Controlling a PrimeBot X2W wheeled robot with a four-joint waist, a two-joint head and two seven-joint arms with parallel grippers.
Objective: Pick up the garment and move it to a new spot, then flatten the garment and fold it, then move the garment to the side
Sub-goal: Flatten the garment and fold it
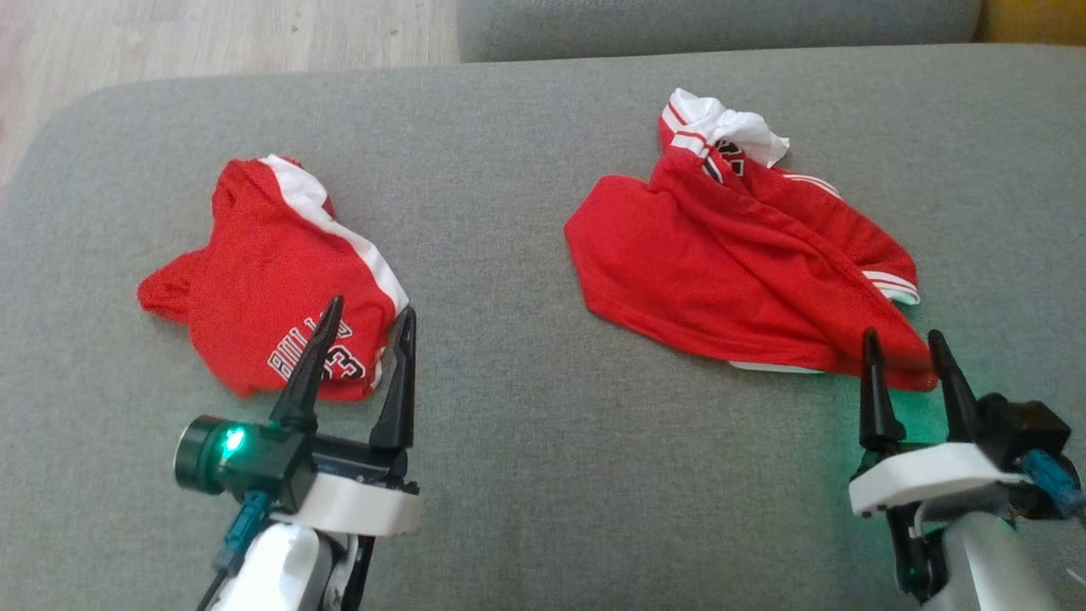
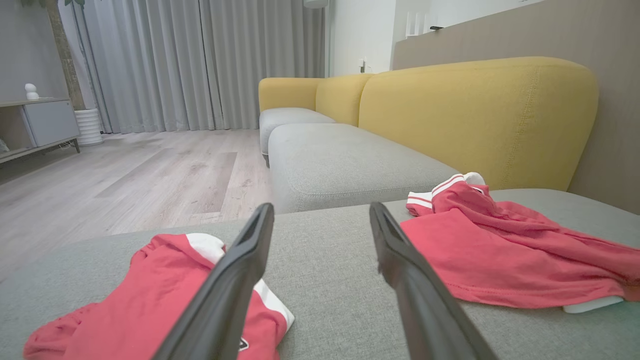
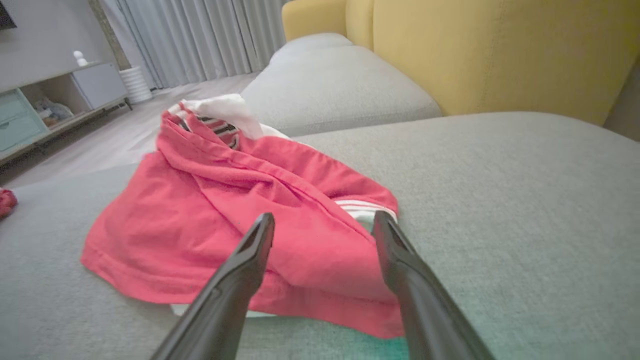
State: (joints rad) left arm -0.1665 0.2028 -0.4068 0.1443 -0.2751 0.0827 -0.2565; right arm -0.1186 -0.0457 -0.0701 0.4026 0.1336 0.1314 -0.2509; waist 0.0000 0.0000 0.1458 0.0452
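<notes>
Currently two red garments lie on a wide grey sofa seat [image 1: 509, 212], well apart, with bare grey fabric between them.

- Left garment [image 1: 271, 280]: crumpled heap, white stripe along its right side, black-and-white lettering at the near edge.
- Right garment [image 1: 721, 271]: larger and spread flatter. White striped trim is bunched up at its far end and a ridge of folds runs down to its near right corner.
- Left gripper [image 1: 372, 305]: fingers spread apart, holding nothing, tips at the near right corner of the left garment by the lettering. Cannot tell whether they touch the cloth.
- Right gripper [image 1: 903, 335]: fingers likewise apart and holding nothing, tips on either side of the near right corner of the right garment. The right wrist view has that corner lying between them [image 3: 324, 217].

Surroundings: a second grey seat [image 2: 340, 165] lies beyond the far edge, with a yellow backrest [image 2: 475, 115] to the right. Far left are a pale wood floor [image 2: 150, 170], grey curtains [image 2: 200, 65] and a low cabinet [image 2: 45, 122].
</notes>
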